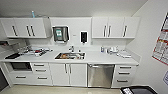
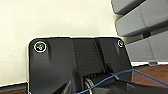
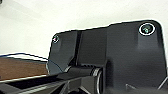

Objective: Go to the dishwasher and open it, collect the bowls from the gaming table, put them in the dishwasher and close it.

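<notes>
Neither claw's state can be determined. Dishwasher (image 1: 100, 75) shut, steel front under the tabletop (image 1: 95, 58), right of the sink (image 1: 70, 55).

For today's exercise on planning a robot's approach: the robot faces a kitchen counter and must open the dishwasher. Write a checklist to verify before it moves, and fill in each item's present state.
1. Dishwasher in sight, under the counter right of the sink: ok.
2. Its door is shut, so opening is yet to be done: ok.
3. Bar handle along the door's top visible: ok.
4. Floor before the door free: cannot tell, a dark object sits at the lower right.
5. Grippers ready, open: cannot tell.
</notes>
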